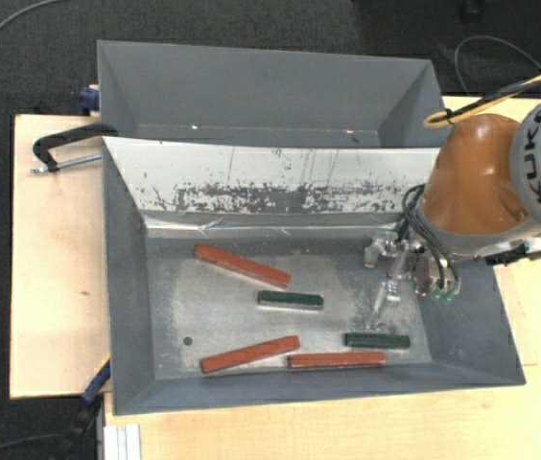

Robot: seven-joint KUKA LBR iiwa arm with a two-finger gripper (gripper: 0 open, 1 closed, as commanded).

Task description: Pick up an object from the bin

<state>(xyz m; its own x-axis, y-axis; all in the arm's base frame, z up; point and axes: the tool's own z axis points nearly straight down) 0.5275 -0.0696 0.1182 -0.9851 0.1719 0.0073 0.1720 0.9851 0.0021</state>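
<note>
Gripper (388, 300) lower right of frame; opening cannot be told. Short dark-green flat bar (377, 340) just below it, long axis left-right.

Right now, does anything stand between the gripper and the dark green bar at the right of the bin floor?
Nothing visible does. The gripper hangs just above the dark green bar in the view, bare bin floor between them. A red-brown bar lies by the green one's lower left, outside that gap.
</note>
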